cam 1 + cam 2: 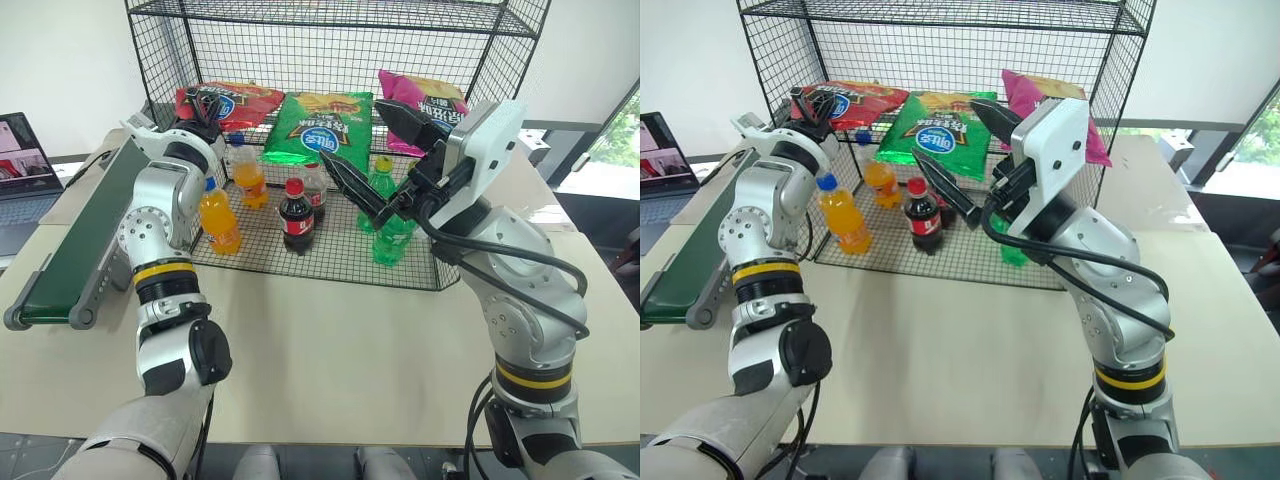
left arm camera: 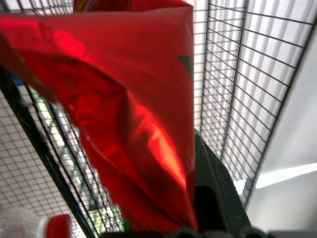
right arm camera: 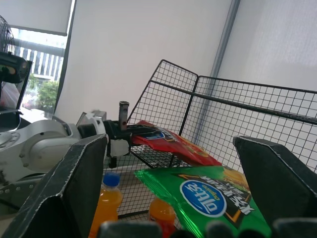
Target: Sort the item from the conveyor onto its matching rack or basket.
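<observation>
Placing is the step in hand; the red bag [image 1: 228, 102] is pinched at its near edge by the left gripper [image 1: 203, 108], jaws closed on it, and is held over the upper tier of the rack [image 1: 330, 45], left of the green bag [image 1: 318, 128]; whether it already rests on the wire cannot be told. The right gripper [image 1: 378, 155] is held wide apart and empty before the rack, above the bottles [image 1: 296, 214]. The conveyor [image 1: 85, 232] carries nothing. Release is judged to be next, once the bag is seen lying flat on the shelf; withdrawal clear of the mesh would follow.
</observation>
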You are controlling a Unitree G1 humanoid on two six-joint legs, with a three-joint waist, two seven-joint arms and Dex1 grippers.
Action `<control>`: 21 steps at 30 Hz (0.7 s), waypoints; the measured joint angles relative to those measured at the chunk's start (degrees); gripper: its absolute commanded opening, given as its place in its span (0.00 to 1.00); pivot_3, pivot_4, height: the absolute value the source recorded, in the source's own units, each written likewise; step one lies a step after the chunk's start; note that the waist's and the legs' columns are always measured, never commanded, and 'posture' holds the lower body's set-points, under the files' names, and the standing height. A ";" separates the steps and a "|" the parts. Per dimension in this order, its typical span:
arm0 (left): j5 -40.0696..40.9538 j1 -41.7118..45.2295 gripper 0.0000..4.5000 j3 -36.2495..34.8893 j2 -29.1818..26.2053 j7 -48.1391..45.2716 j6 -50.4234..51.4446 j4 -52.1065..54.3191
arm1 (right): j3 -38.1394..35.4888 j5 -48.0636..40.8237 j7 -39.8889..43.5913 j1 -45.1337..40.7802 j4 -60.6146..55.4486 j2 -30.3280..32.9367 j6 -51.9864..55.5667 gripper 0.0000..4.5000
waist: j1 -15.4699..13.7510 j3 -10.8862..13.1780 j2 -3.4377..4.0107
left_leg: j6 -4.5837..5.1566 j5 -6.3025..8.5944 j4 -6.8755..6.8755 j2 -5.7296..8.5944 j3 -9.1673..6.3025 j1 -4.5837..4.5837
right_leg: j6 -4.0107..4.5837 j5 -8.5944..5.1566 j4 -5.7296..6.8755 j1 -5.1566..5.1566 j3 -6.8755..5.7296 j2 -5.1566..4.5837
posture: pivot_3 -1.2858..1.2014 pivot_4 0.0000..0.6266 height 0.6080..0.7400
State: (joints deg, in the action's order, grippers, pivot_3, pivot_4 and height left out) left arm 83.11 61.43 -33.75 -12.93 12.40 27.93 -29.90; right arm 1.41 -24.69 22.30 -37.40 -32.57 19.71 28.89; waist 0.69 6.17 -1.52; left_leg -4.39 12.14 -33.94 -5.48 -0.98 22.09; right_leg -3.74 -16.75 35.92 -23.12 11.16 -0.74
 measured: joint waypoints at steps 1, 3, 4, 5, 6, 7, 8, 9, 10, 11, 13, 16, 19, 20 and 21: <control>-0.77 0.38 0.02 -0.40 -0.21 -0.28 -0.32 -1.40 | 0.00 0.12 -0.02 0.00 0.00 0.00 0.00 1.00 | 0.00 0.00 0.00 | 0.00 0.00 0.00 0.00 0.00 0.00 | 0.00 0.00 0.00 -0.01 -0.01 0.00 | 0.52 0.24 1.00; -2.23 0.87 0.02 -1.07 -0.37 -1.19 -0.46 -3.20 | 0.00 0.43 -0.06 0.00 0.00 0.00 0.00 1.00 | 0.01 0.00 0.00 | 0.00 0.00 0.01 0.00 -0.02 0.01 | 0.00 0.00 0.00 -0.01 -0.02 0.00 | 0.52 0.24 1.00; -2.68 1.19 0.02 -1.34 -0.38 -1.71 -0.49 -3.85 | 0.00 0.51 -0.07 0.00 0.00 0.00 0.00 1.00 | 0.01 0.00 0.00 | -0.01 -0.01 0.01 0.00 -0.02 0.02 | 0.00 0.00 0.00 -0.01 -0.03 0.00 | 0.52 0.24 1.00; -3.26 1.72 0.02 -1.60 -0.38 -2.07 -0.52 -4.48 | 0.00 0.64 -0.08 0.01 0.00 0.00 0.00 1.00 | 0.01 0.00 0.00 | -0.01 -0.01 0.01 0.00 -0.04 0.04 | 0.00 0.00 0.00 -0.01 -0.04 0.00 | 0.52 0.24 1.00; -3.84 2.29 0.02 -1.89 -0.38 -2.39 -0.52 -4.85 | 0.00 0.82 -0.08 0.01 0.00 -0.01 0.01 1.00 | 0.00 0.00 0.00 | -0.01 -0.01 0.01 0.00 -0.05 0.04 | 0.00 0.00 -0.01 -0.01 -0.05 0.00 | 0.52 0.24 1.00; -4.16 2.72 0.02 -2.30 -0.38 -2.69 -0.52 -5.01 | 0.00 0.85 -0.08 0.01 0.00 -0.01 0.01 1.00 | -0.01 0.00 0.00 | -0.02 -0.01 0.01 0.00 -0.07 0.05 | 0.00 0.00 -0.01 -0.01 -0.06 0.00 | 0.52 0.24 1.00; -4.32 3.17 0.02 -2.61 -0.42 -3.02 -0.51 -5.21 | 0.00 0.87 -0.08 0.01 0.00 -0.01 0.01 1.00 | -0.02 0.00 0.00 | -0.02 -0.01 0.01 0.00 -0.07 0.06 | 0.00 0.00 -0.01 -0.01 -0.08 0.00 | 0.52 0.24 1.00; -4.51 3.56 0.02 -2.81 -0.52 -3.37 -0.41 -5.66 | 0.00 0.88 -0.08 0.01 0.00 -0.03 0.01 1.00 | -0.03 0.00 0.00 | -0.02 -0.01 0.01 0.00 -0.09 0.05 | 0.00 0.00 0.00 -0.01 -0.08 0.00 | 0.52 0.24 1.00; -4.81 3.94 0.02 -3.04 -0.62 -3.70 -0.26 -6.20 | 0.00 0.88 -0.08 0.01 0.00 -0.05 0.01 1.00 | -0.03 0.00 0.00 | -0.02 -0.02 0.01 0.00 -0.12 0.06 | 0.00 0.00 0.00 -0.01 -0.11 0.00 | 0.52 0.24 1.00; -5.27 4.20 0.07 -3.25 -0.68 -4.09 -0.09 -6.64 | 0.00 0.88 -0.08 0.01 0.00 -0.06 0.01 1.00 | -0.01 0.00 0.00 | -0.02 -0.02 0.01 0.00 -0.12 0.06 | 0.00 0.00 0.00 -0.01 -0.12 0.00 | 0.52 0.24 1.00; -5.60 4.28 0.20 -3.52 -0.73 -4.51 0.43 -7.04 | 0.00 0.88 -0.08 0.01 0.00 -0.09 0.01 1.00 | 0.01 0.00 0.00 | -0.03 -0.02 0.01 0.00 -0.16 0.07 | 0.00 0.00 0.00 -0.01 -0.14 0.00 | 0.52 0.24 1.00; -6.15 4.29 0.43 -3.98 -0.73 -4.86 1.24 -7.04 | 0.00 0.89 -0.07 0.01 0.00 -0.19 0.01 1.00 | 0.02 0.00 0.01 | -0.04 -0.03 0.01 0.00 -0.21 0.09 | 0.00 0.00 0.00 -0.01 -0.18 0.00 | 0.52 0.24 1.00; -6.46 4.28 0.65 -4.30 -0.76 -4.97 2.11 -6.75 | 0.00 0.89 -0.07 0.01 0.00 -0.24 0.01 1.00 | 0.00 0.00 0.01 | -0.05 -0.03 0.00 0.00 -0.27 0.12 | 0.00 0.00 0.01 0.00 -0.24 0.00 | 0.52 0.24 1.00; -6.47 4.24 0.74 -4.46 -0.76 -4.89 2.39 -6.31 | 0.00 0.89 -0.06 0.01 0.01 -0.26 0.01 1.00 | -0.01 0.00 0.01 | -0.05 -0.04 0.00 0.00 -0.29 0.14 | 0.01 0.00 0.01 0.00 -0.27 0.00 | 0.52 0.24 1.00; -6.46 4.17 0.82 -4.55 -0.76 -4.83 2.58 -5.79 | 0.00 0.89 -0.04 0.01 0.01 -0.27 0.01 1.00 | 0.00 0.00 0.01 | -0.05 -0.04 0.00 0.00 -0.32 0.14 | 0.01 0.00 0.01 0.00 -0.28 0.00 | 0.52 0.24 1.00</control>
State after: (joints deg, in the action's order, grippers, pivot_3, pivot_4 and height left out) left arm 76.64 65.60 -38.30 -13.69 7.57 30.50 -35.69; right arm 1.41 -23.80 22.25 -37.39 -32.56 19.44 28.90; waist 0.70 6.17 -1.51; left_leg -4.44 12.10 -33.94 -5.48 -1.30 22.23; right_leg -3.73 -16.75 35.93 -23.12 10.88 -0.74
